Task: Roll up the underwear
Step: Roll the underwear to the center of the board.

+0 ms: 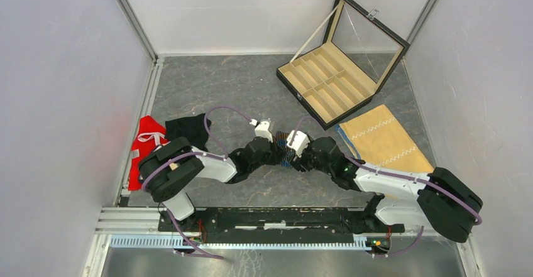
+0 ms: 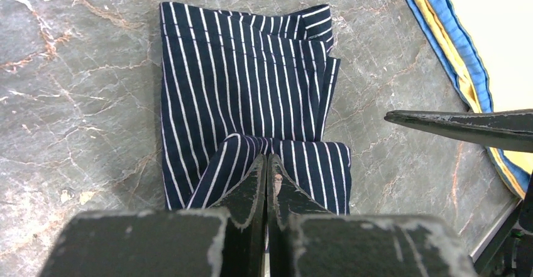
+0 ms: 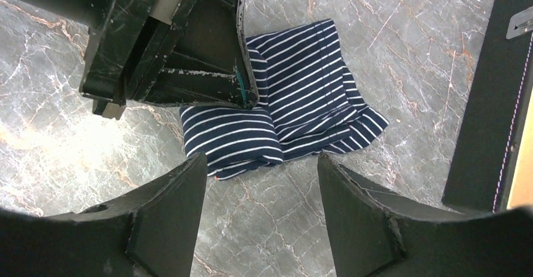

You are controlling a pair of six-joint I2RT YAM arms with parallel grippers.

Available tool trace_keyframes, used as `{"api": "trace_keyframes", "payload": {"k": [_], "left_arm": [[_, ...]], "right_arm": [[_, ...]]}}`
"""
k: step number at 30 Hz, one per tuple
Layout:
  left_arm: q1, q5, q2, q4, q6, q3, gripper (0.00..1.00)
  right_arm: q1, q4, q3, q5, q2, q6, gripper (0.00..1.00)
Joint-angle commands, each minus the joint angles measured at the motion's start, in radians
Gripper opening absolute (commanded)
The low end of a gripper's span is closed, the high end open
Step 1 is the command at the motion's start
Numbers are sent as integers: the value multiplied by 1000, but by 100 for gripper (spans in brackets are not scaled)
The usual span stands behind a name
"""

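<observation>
1. Divided box (image 1: 327, 82) w/ lid up, well beyond both claws.
2. Striped navy underwear (image 2: 245, 76) part-folded on surface (image 2: 75, 101); left claw (image 2: 266, 162) pinches its near fold, right claw (image 3: 261, 164) spread open just beside it.

Navy striped underwear (image 2: 245, 82) lying flat, near end folded over, black underwear (image 1: 186, 128) crumpled well apart, leftward

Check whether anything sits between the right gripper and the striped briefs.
Nothing visible does. The open right gripper hovers above the striped briefs. The shut left gripper has its tips on the fold, beside that approach, not across it.
</observation>
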Motion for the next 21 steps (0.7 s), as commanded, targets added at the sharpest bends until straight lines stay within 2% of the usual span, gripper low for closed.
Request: {"api": "trace_keyframes", "payload": {"k": [1,7,12,16,21], "left_arm": [[6,-39,27,-248,-51,-80,2],[-15,-46,-37,-361,-126,-142,2],[-81,-100,-123,-538,-213,-154,2],[-96,-118,-214,-623,-300,-193,2],[-96,-135,-248,-665,-315,-182,2]], "right_arm": [[4,84,51,-16,15,10,70],[3,96,11,-132,-28,-68,72],[22,100,-11,-180,-75,-167,73],[152,91,-23,-89,-116,-269,72],[325,52,8,90,-84,-352,73]]}}
